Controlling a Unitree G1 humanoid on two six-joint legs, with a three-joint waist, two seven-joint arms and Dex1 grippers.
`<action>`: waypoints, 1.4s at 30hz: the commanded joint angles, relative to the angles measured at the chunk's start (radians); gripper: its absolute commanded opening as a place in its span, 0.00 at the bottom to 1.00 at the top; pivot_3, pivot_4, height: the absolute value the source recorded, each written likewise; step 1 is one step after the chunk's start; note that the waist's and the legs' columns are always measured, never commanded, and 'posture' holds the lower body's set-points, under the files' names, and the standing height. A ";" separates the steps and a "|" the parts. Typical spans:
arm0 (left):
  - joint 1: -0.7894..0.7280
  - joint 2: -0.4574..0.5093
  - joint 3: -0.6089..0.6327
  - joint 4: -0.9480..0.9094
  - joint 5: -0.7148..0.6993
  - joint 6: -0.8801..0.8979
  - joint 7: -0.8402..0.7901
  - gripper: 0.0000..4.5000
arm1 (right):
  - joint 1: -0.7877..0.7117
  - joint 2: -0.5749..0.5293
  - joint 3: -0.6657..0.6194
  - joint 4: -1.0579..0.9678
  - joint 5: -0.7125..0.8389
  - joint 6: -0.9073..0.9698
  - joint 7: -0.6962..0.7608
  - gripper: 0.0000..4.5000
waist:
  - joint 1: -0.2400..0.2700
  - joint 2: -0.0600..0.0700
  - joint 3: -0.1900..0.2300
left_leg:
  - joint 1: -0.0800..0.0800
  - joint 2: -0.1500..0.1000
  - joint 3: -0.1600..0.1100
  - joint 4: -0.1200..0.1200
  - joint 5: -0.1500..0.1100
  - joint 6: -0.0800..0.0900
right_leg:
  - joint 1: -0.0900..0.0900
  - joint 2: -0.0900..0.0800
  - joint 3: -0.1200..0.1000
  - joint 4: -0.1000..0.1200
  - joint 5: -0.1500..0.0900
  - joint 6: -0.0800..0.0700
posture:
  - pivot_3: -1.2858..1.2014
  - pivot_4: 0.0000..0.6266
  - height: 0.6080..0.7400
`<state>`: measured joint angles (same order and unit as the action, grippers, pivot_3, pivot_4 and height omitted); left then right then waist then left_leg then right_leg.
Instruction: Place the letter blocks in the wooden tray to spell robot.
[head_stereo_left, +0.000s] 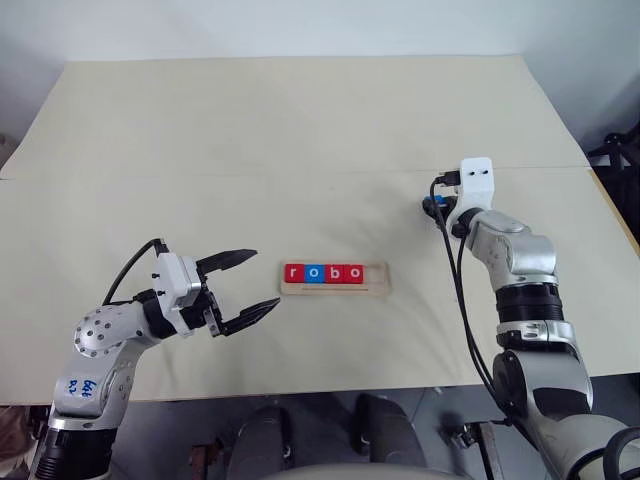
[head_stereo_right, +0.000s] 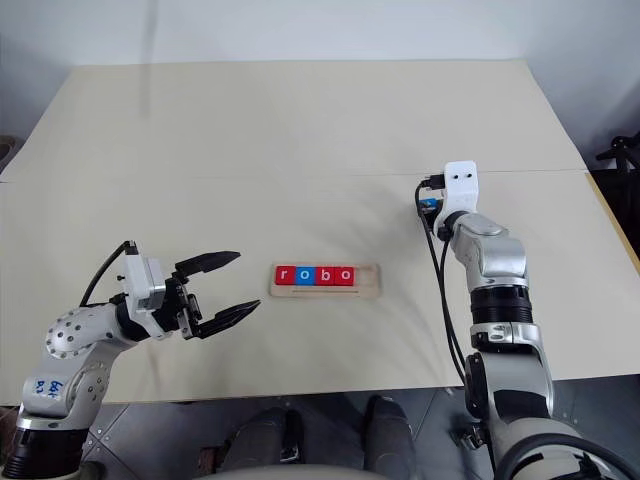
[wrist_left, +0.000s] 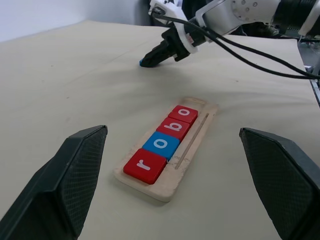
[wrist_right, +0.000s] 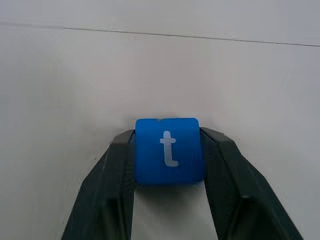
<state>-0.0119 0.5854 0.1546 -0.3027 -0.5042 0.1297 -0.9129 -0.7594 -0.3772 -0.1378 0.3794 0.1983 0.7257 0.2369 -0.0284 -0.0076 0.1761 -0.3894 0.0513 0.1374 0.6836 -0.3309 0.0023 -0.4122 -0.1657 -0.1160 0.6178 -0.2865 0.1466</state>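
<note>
Tray (head_stereo_left: 334, 289) of pale wood lies near the middle of the cream table (head_stereo_left: 300, 130), long side running from 9 to 3 o'clock in my head view. Four tiles sit in its slot, packed edge to edge from the 9 o'clock end: red r (head_stereo_left: 294, 273), blue o (head_stereo_left: 314, 273), red b (head_stereo_left: 333, 272), red o (head_stereo_left: 353, 272). The slot's last place, at the 3 o'clock end, is bare wood.

My right gripper (wrist_right: 169, 150) is out at about 2 o'clock from the tray, well apart from it, low over the table. Its two black fingers (wrist_right: 112, 170) press against opposite sides of the blue t tile (wrist_right: 169, 150); the white letter faces the wrist camera, upright. From my left wrist the same tile shows as a small blue tip (wrist_left: 144, 62) at the end of the right fingers, at or just above the cloth-like surface; I cannot tell whether it is lifted clear.

My left gripper (head_stereo_left: 244, 287) sits at 9 o'clock of the tray, near it but not touching, pointing along the table toward the r end. Its fingers (head_stereo_left: 228, 260) are spread wide, nothing between them. From its wrist camera the tray lies between the two finger pads, the r tile nearest.
</note>
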 joint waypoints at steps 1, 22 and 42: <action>-0.012 0.003 0.007 -0.011 -0.013 -0.004 -0.008 1.00 | 0.043 -0.020 -0.038 -0.177 0.041 0.110 0.002 0.33 | 0.001 0.000 0.000 | 0.000 0.000 0.000 0.000 0.000 0.000 | 0.000 0.000 0.000 0.000 0.000 0.000 | 0.52 0.24 1.00; -0.123 -0.013 -0.049 0.109 -0.014 -0.007 -0.103 1.00 | 0.543 0.050 -0.156 -1.033 0.193 0.587 -0.012 0.70 | 0.001 0.000 0.000 | -0.001 0.000 0.000 -0.002 0.000 0.000 | -0.001 0.000 0.000 -0.001 0.000 0.000 | 0.52 0.24 1.00; -0.105 0.008 -0.030 0.079 -0.010 -0.031 -0.132 1.00 | 0.313 -0.575 0.200 -0.089 0.021 -0.720 1.212 1.00 | 0.001 -0.001 0.001 | 0.001 -0.001 0.000 -0.001 -0.001 0.001 | 0.003 0.000 -0.001 -0.006 0.001 0.002 | 0.52 0.24 1.00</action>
<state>-0.1133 0.5821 0.1185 -0.1869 -0.5046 0.1104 -1.0338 -0.4087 -0.9615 0.0546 0.2299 0.2435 0.0801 1.4145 -0.0274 -0.0087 0.1769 -0.3881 0.0505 0.1371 0.6830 -0.3317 0.0037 -0.4088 -0.1656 -0.1170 0.6117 -0.2856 0.1484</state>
